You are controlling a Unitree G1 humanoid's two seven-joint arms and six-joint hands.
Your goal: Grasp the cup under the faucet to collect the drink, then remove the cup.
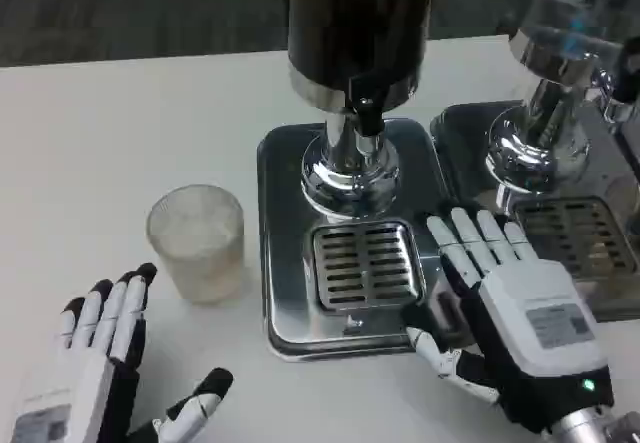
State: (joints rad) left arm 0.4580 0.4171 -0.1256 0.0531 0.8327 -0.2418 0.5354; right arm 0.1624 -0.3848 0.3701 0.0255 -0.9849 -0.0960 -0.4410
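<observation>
A frosted clear cup [197, 240] stands upright on the white table, left of the dispenser's steel base [283, 293]. The dark drink dispenser [358, 33] rises over a slotted drip grate [364, 264], with its black faucet [368, 115] above the grate. My left hand [105, 368] lies open at the lower left, fingers spread, a short way below the cup and not touching it. My right hand [515, 308] is open at the right edge of the steel base, fingers stretched toward the grate, holding nothing.
A second dispenser [560, 83] with its own steel tray and grate [583, 235] stands at the right, close behind my right hand. Bare white table [120, 133] spreads to the left and behind the cup.
</observation>
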